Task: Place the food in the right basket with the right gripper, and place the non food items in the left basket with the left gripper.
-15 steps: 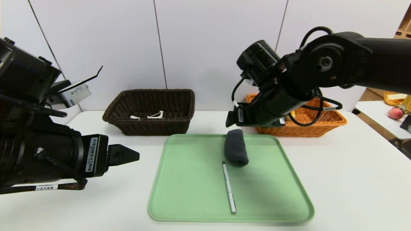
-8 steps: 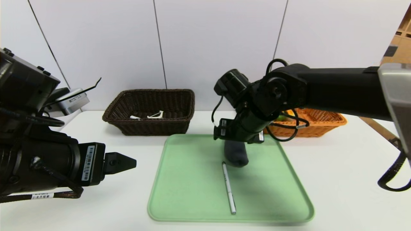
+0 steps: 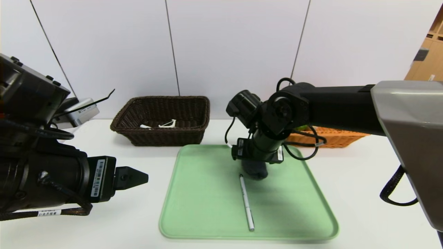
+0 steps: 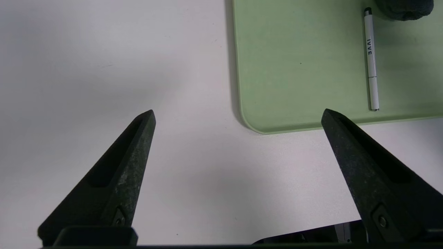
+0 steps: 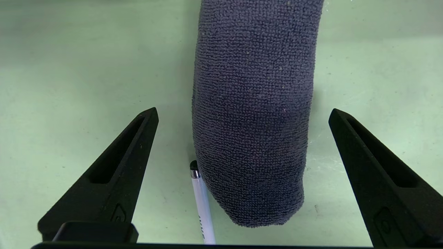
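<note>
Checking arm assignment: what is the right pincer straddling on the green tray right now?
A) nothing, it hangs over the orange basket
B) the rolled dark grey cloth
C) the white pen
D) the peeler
B: in the right wrist view the open right pincer has a finger on each side of the rolled dark grey cloth on the green tray, with the white pen lying beside the cloth.

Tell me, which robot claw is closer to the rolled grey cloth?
Right. The right gripper hangs open just above the rolled grey cloth; the left gripper sits off the green tray.
</note>
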